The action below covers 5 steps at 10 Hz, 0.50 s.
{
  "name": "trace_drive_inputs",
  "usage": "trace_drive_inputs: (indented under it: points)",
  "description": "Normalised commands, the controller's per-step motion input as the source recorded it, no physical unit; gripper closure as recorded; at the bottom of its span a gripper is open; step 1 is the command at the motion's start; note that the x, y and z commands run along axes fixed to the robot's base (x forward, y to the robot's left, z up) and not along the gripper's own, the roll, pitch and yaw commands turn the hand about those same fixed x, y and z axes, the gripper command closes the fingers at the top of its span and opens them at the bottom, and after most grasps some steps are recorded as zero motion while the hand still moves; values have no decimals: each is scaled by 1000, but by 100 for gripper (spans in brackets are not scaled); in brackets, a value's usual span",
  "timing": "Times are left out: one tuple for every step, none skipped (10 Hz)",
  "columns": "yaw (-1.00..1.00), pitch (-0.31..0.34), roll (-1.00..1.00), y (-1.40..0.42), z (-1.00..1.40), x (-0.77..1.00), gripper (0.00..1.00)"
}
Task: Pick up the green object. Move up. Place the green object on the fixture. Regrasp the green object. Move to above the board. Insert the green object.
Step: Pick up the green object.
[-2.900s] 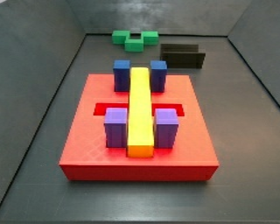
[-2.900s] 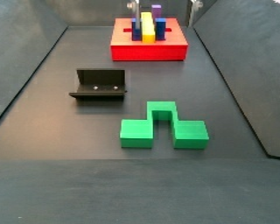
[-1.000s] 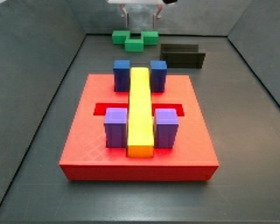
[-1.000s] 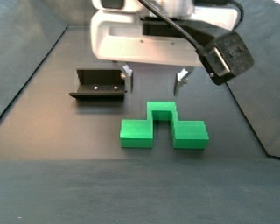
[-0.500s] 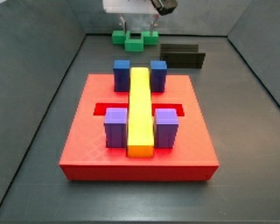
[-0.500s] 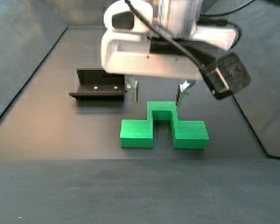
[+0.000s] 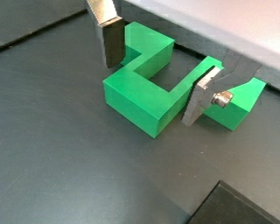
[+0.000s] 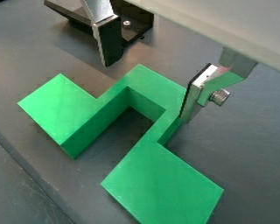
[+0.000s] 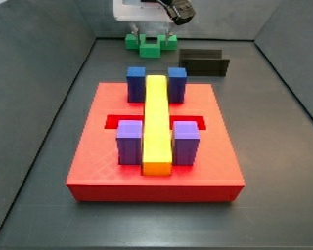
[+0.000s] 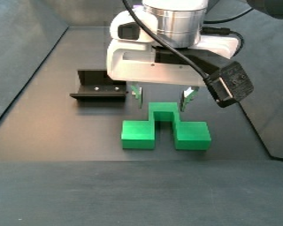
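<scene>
Green object [image 10: 164,129]: on the floor, centre of a side view, just right of the fixture [image 10: 100,86]. Gripper [image 10: 161,94]: directly above it, jaws spread, fingers [image 7: 108,42] flanking the sideways-jutting middle, gripping nothing. Board [image 9: 156,145]: centre of a side view, well apart.

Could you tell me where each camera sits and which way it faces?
Wrist views: both ride above the open gripper, looking down at the bright green stepped plastic block; silver fingers show.
Side view: beyond the large red square board, facing the far gripper.
Side view: opposite end, block nearest, dark fixture beside.
All four share the block.
</scene>
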Motion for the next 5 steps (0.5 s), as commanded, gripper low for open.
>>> trace_drive_inputs:
  points:
    - [23, -130, 0, -9, -203, -11, 0]
    - [14, -143, 0, 0, -249, -43, 0]
    - [26, -193, -4, -6, -349, -106, 0]
    - [49, -199, 0, -37, -317, -117, 0]
    - [46, -107, 0, 0, -117, 0, 0]
